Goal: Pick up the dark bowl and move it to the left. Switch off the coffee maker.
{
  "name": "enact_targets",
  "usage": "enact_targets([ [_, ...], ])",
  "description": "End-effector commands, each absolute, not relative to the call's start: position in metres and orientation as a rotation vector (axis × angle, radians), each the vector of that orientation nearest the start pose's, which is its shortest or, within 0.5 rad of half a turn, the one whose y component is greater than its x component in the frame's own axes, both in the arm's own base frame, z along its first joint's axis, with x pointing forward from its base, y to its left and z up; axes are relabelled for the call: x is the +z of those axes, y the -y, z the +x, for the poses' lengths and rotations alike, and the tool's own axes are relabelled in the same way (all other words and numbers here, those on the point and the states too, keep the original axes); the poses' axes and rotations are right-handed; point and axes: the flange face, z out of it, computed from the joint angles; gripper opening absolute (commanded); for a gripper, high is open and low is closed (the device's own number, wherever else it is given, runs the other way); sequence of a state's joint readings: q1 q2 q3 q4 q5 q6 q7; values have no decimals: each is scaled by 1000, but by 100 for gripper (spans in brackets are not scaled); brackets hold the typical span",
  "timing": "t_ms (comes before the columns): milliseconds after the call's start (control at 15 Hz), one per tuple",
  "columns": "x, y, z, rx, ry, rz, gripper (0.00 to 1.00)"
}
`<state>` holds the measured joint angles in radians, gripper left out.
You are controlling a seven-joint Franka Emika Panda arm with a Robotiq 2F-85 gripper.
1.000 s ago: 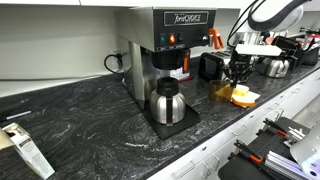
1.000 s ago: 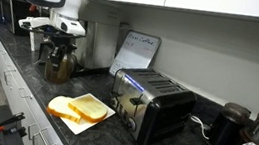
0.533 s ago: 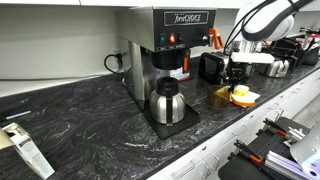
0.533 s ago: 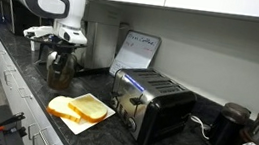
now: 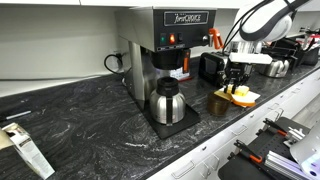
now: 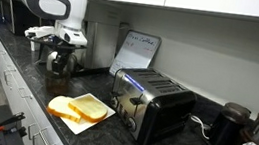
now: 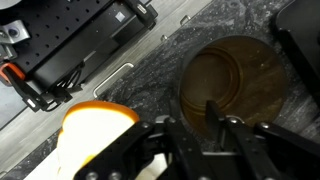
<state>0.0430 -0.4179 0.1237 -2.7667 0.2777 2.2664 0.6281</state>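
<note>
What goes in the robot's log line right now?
hand: at rim of small dark brown round bowl | grip: unclear | tall steel coffee maker: switch lit

empty dark bowl (image 7: pixel 238 78) stands upright; steel coffee maker (image 5: pixel 163 55) shows an orange-lit switch (image 5: pixel 172 40).

The setting is a kitchenette of the office or laboratory break-room type. A long, dark marbled countertop (image 5: pixel 90 122) runs along a plain wall, with white upper cabinets (image 6: pixel 214 1) above and white drawer fronts (image 5: pixel 296 98) with bar handles below. Appliances on the countertop:
- a stainless-steel drip coffee maker (image 5: pixel 165 45) with a steel carafe (image 5: pixel 166 103) on its base
- a chrome-and-black toaster (image 6: pixel 151 106)

A white plate (image 6: pixel 101 111) carries sliced bread. A small handwritten note board (image 6: pixel 136 51) leans against the wall.
</note>
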Motion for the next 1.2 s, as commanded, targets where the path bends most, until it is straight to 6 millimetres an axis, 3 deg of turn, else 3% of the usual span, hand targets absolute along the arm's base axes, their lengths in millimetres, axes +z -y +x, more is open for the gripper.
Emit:
enact_targets([
  [0, 346, -62, 358, 152, -1009, -2800, 65],
  [333, 402, -59, 362, -25, -994, -2739, 98],
  [800, 496, -57, 353, -264, -990, -2611, 100],
  [867, 487, -63, 355, -261, -957, -2631, 100],
  [1000, 498, -60, 351, -292, -967, -2614, 100],
  [1133, 497, -60, 351, -287, -970, -2615, 100],
])
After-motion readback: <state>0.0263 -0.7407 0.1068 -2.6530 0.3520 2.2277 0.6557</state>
